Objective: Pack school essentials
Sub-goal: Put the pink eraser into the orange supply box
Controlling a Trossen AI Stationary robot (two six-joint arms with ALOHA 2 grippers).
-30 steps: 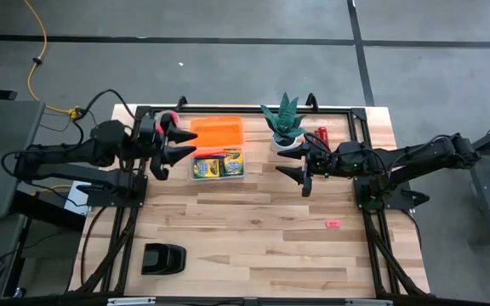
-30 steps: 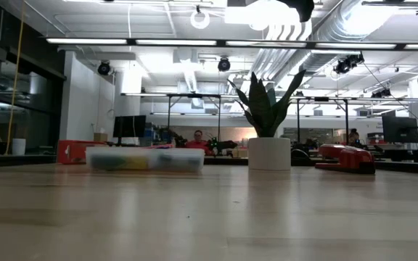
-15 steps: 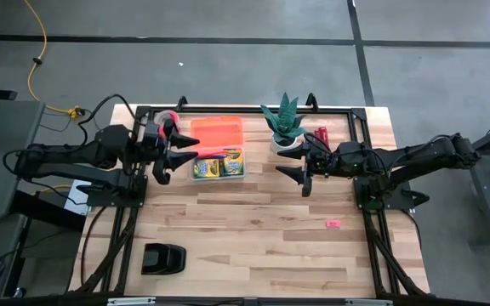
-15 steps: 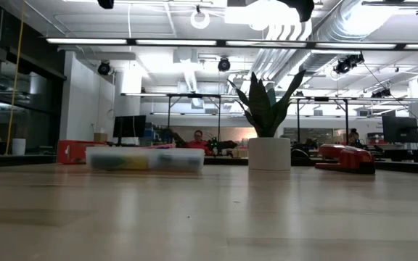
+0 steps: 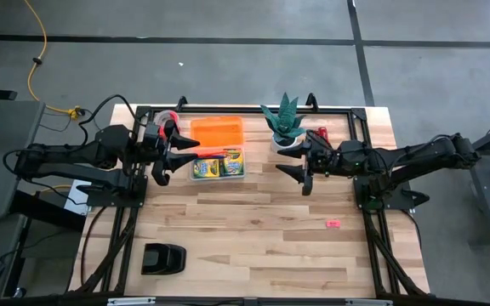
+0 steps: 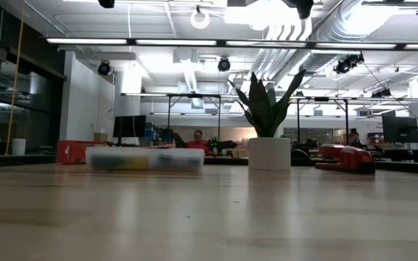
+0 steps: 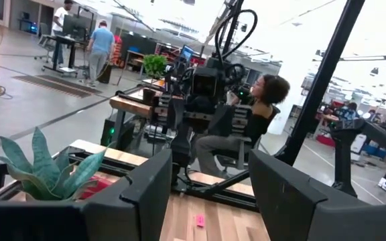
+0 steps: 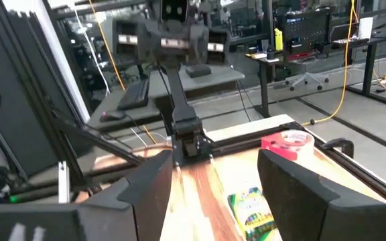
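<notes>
On the wooden table [image 5: 253, 229] the packing looks mostly done, judged from how things lie. Both arms hang above the far half of the table and neither carries anything. The left gripper [image 5: 170, 157] hovers just beside the far-left corner of the box, its fingers spread apart with nothing between them, which the left wrist view confirms. The right gripper [image 5: 300, 172] hangs near the potted plant [image 5: 284, 123], well apart from the box, its fingers likewise spread and empty.

The clear box [image 5: 218, 165] sits toward the back, and the orange lid [image 5: 217, 132] lies just behind it, so closing is presumably still to come. Inside the box the yellow-and-green crayon boxes [image 5: 218, 167] show plainly, with an orange-red stick [image 5: 213, 153] along the far edge. The pen and pencil may lie in there too, but from above they are too small to make out.

One thing is clearly left outside: the pink eraser [image 5: 333, 223] rests alone on the bare wood toward the near right, far from the box. The right arm appears best placed to fetch it.
</notes>
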